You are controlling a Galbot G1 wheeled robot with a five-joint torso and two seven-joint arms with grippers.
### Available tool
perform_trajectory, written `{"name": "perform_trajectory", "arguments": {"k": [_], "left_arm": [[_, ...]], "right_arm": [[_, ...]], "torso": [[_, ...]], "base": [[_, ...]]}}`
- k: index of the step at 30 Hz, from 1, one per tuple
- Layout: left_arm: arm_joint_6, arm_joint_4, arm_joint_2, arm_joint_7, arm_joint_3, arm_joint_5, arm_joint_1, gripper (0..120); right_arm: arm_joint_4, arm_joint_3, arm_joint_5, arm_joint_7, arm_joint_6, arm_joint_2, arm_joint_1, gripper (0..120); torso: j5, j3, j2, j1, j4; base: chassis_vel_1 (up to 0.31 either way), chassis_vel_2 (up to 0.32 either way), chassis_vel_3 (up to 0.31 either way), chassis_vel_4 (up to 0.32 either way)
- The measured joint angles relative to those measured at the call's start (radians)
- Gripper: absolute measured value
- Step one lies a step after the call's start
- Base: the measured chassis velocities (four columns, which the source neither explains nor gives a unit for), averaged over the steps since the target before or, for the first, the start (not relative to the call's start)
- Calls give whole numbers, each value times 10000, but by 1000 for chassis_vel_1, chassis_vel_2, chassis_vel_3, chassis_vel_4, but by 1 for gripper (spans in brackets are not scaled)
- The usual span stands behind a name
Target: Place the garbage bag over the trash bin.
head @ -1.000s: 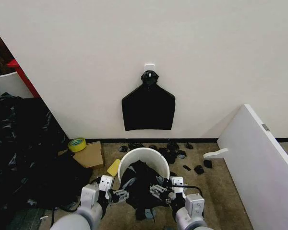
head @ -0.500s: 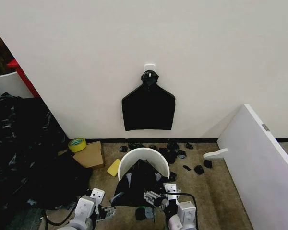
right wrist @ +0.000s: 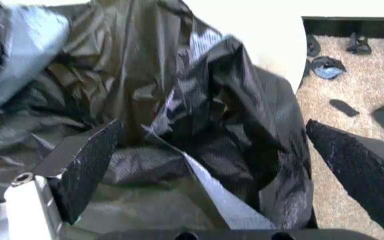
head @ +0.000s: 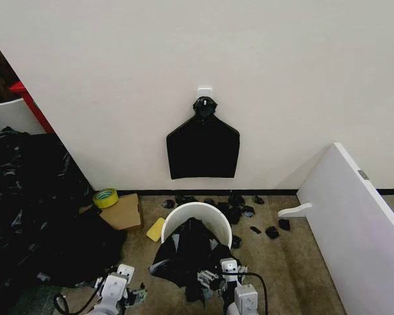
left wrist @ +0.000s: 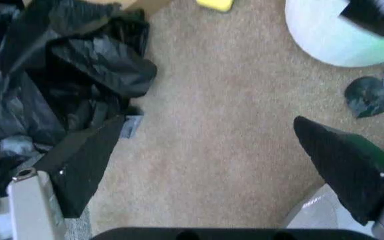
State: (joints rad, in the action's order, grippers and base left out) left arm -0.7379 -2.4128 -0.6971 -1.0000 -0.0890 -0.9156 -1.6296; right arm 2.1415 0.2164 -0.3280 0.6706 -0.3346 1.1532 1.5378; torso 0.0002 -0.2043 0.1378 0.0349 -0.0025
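Hanging half out of the bin (head: 198, 214), the bag (head: 189, 257) drapes from inside the white rim over the near wall and partway down its outside, just below the centre of the head frame. A second ago both grippers sat higher, flanking the bag near the rim; now they have dropped toward the bottom edge, and the bag has spread lower and wider across the bin's front. The left gripper (head: 135, 296) sits at lower left, clear of the bag, its jaws apart over bare carpet in the left wrist view (left wrist: 212, 165) and clamped on nothing. The right gripper (head: 210, 280) is at bottom centre, touching the bag's lower edge; in the right wrist view (right wrist: 212, 165) its jaws stand wide apart with the crumpled bag (right wrist: 178, 125) between and beyond them, not pinched.

Counting: one bin, one bag on it, one flat black sheet (head: 203, 149) hung on the wall above, one tape roll (head: 105, 197) on one cardboard box (head: 123, 212) at left, one yellow pad (head: 155, 229) beside the bin, one white panel (head: 354, 226) at right, and one large black plastic heap (head: 33, 210) at far left. Roughly ten small black scraps (head: 236, 209) lie along the wall behind the bin.
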Motion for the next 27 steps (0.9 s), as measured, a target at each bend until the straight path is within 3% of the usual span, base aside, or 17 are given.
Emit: {"name": "perform_trajectory", "arguments": {"k": [5, 8, 11, 15, 17, 18, 19, 22, 26, 27], "left_arm": [[8, -403, 483, -25, -157, 5, -61, 100], [13, -785, 682, -34, -301, -112, 84, 100], [91, -870, 483, 62, -308, -379, 496, 100], [1043, -870, -251, 961, -322, -289, 1453, 100], [1446, -870, -502, 1274, -331, -149, 1737, 100], [2163, -840, -807, 1758, -338, 194, 2084, 100], [2163, -840, -807, 1758, -338, 194, 2084, 100], [3713, 257, -1265, 2787, -499, 961, 2684, 100], [4606, 1787, -1893, 3535, -1242, 1853, 3134, 100], [4606, 1787, -1893, 3535, -1242, 1853, 3134, 100]], "right_arm": [[-110, 58, 31, 100, 20, 11, -112, 100], [75, 82, 122, -233, 639, -112, -118, 100], [418, 31, 366, -784, 1365, -223, -111, 100], [1184, -193, 474, -1719, 2601, -403, -111, 100], [1319, -284, 361, -1873, 2754, -406, -206, 100], [1271, -472, 27, -2040, 2800, -374, -476, 100], [1271, -472, 27, -2040, 2800, -374, -476, 100], [413, -1081, -1208, -2537, 2330, -348, -1635, 100], [-1238, -1387, -2078, -3993, 1700, -602, -3443, 100], [-1238, -1387, -2078, -3993, 1700, -602, -3443, 100]], "torso": [[0, 0, 0, 0, 1], [11, 0, 0, 0, -5], [8, 0, 0, 0, -4], [2, 0, 0, 0, -3], [2, 0, 0, 0, -5], [6, -1, 0, 0, -2], [6, -1, 0, 0, -2], [2, -2, 0, -1, -3], [-1, -4, -1, 2, 0], [-1, -4, -1, 2, 0]], "base": [[0, 0, 0, 0], [0, 0, 0, 0], [0, 0, 0, 0], [0, 0, 0, 0], [0, 0, 0, 0], [0, 0, 0, 0], [0, 0, 0, 0], [0, 0, 0, 0], [0, 0, 0, 0], [0, 0, 0, 0]]}}
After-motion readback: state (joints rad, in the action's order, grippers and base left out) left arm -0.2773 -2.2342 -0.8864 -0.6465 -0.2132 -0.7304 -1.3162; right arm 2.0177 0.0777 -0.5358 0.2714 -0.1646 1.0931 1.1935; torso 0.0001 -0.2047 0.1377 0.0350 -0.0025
